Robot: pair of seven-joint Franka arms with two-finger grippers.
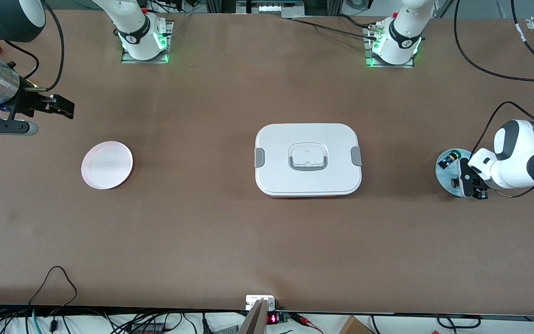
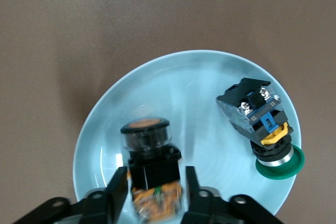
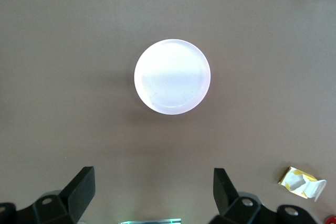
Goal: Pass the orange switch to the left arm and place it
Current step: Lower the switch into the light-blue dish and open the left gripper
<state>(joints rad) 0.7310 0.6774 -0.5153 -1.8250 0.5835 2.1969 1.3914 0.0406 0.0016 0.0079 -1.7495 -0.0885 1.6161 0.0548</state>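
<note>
The orange switch [image 2: 149, 166], black with an orange cap and an orange block, lies on a pale blue plate [image 2: 210, 87] at the left arm's end of the table. My left gripper [image 2: 155, 184] is low over that plate [image 1: 443, 174], open, with one finger on each side of the switch and a small gap at both. In the front view my left gripper [image 1: 468, 182] hides part of the switch. The white box [image 1: 276, 148] sits at the table's middle. My right gripper [image 1: 65, 107] waits open and empty in the air at the right arm's end of the table [image 3: 155, 187].
A second switch with a green cap [image 2: 265, 124] lies on the same blue plate [image 1: 448, 160]. An empty pink plate [image 1: 107, 164] lies toward the right arm's end, also in the right wrist view [image 3: 172, 76]. A small yellow-white scrap [image 3: 302, 182] lies on the table.
</note>
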